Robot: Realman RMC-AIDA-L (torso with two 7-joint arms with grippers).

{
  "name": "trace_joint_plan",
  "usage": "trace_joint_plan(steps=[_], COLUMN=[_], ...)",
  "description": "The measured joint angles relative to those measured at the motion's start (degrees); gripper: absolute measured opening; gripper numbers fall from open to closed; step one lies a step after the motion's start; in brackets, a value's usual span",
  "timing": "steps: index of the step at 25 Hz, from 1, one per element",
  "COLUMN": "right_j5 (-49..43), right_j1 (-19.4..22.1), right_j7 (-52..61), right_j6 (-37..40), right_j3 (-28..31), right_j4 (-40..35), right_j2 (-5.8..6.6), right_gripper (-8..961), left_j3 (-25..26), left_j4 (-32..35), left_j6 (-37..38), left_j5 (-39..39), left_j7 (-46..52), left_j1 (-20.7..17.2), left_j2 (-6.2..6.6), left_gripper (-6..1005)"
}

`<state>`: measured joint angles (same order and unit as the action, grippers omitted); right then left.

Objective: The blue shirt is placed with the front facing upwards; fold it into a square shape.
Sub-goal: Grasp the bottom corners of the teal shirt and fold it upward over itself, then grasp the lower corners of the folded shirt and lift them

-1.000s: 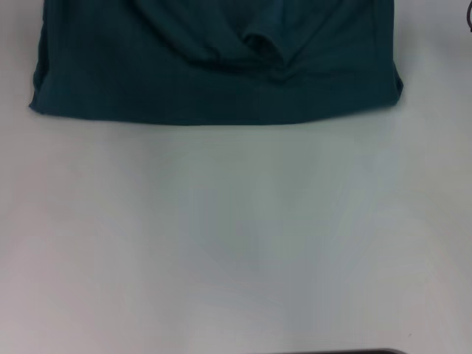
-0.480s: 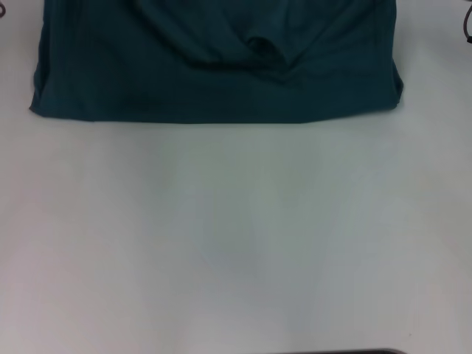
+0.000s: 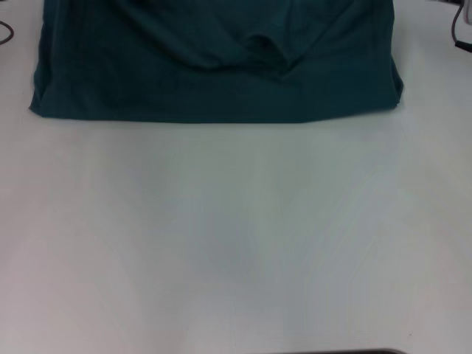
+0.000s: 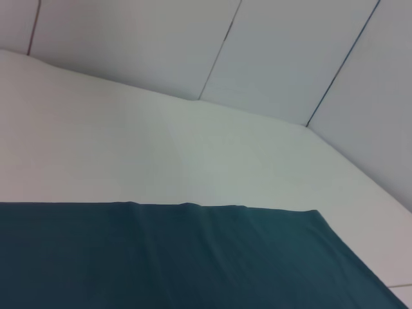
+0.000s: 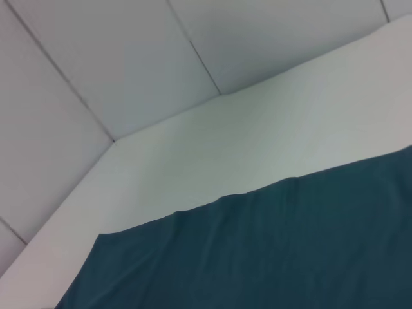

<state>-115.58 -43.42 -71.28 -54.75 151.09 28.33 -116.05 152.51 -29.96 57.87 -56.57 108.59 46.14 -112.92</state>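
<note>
The blue shirt (image 3: 214,66) sits at the far end of the white table (image 3: 236,243), spread wide with its near edge running pretty straight left to right. There's a bunched-up fold near the middle. Thin dark cables (image 3: 459,33) poke in at the far right and left corners.

Both grippers outside every view.

Dark cables (image 3: 6,31) apparently nearer both edges
</note>
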Motion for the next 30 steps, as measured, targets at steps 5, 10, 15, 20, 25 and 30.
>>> trace_joint_plan(steps=[5, 10, 15, 20, 25, 30], right_j5=[1.69, 1.69, 1.69, 1.71, 1.75, 1.70], right_j1=[0.03, -0.03, -0.04, 0.01, 0.38, 1.67], right_j7=[-0.70, -0.89, -0.92, -0.94, -0.96, -0.95], right_j6=[3.66, 4.69, 5.03, 5.67, 5.61, 4.94], right_j3=[-0.01, -0.69, -3.66, -4.20, -4.22, -4.23], right_j4=[-1.64, -2.27, -2.28, -2.08, -1.61, -1.52], right_j2=[-0.56, -0.67, -0.67, -0.66, -0.49, 0.06], right_gripper=[49, 50, 216, 364, 497, 711], left_j3=[-0.62, -2.44, -3.83, -4.16, -4.18, -4.40], left_j4=[-0.47, -0.63, -3.05, -7.33, -8.31, -9.84], left_j6=[-2.77, -6.29, -9.27, -9.74, -9.78, -8.14], left_j5=[0.30, 0.32, 0.08, -0.09, -0.25, -0.28], left_j7=[-0.83, -0.87, -0.90, -0.92, -0.81, -0.84], left_j1=[-0.13, -0.34, -1.56, -3.19, -3.78, -4.74], left_j2=[-1.72, -2.79, -4.71, -6.82, -7.25, -7.76], left_gripper=[96, 100, 103, 296, 495, 685])
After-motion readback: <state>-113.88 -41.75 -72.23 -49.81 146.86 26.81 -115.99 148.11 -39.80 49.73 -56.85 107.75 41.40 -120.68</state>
